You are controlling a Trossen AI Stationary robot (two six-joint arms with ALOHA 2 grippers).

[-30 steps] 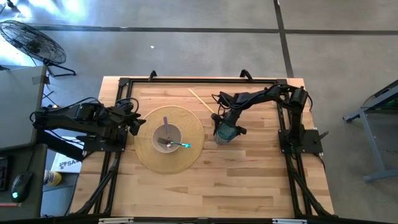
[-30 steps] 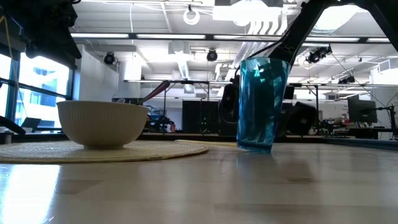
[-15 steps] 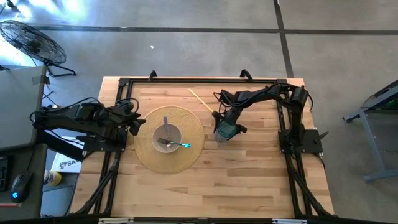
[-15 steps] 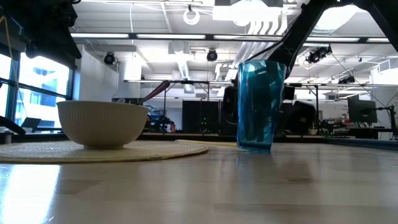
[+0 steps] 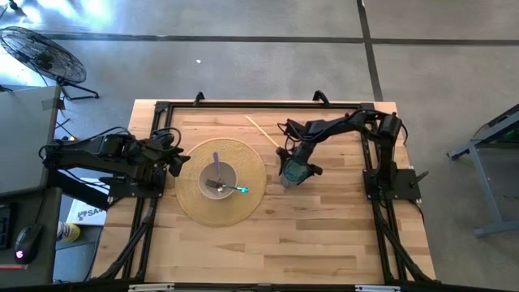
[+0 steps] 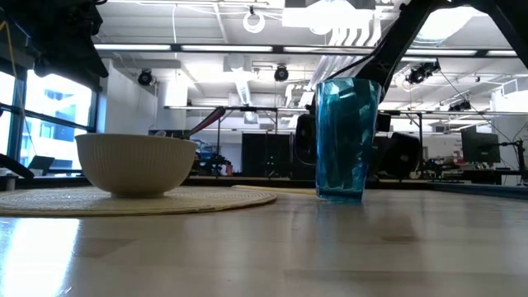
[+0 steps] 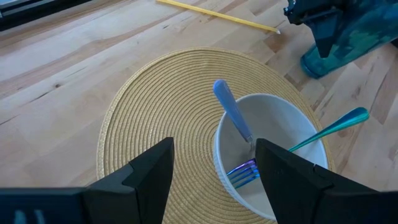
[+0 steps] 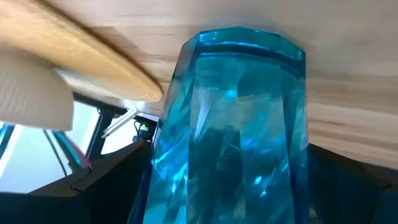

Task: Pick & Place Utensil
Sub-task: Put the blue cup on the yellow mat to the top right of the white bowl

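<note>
Right gripper (image 5: 293, 171) reaches in from the table's right edge, arm folded low, my fingers closed around the blue tumbler (image 6: 346, 139). Tumbler is faceted translucent plastic, standing upright on the pale wood table (image 5: 324, 235) just beside the round woven placemat (image 5: 247, 203). Left gripper (image 5: 180, 161) waits at the mat's left rim, fingers spread apart, holding nothing. White ribbed bowl (image 7: 292, 124) sits centred on the mat; inside lean a fork (image 7: 333, 126) with a teal metallic handle and a utensil with a purple handle (image 7: 231, 116). Thin yellow stick (image 5: 261, 131) lies behind the mat.
</note>
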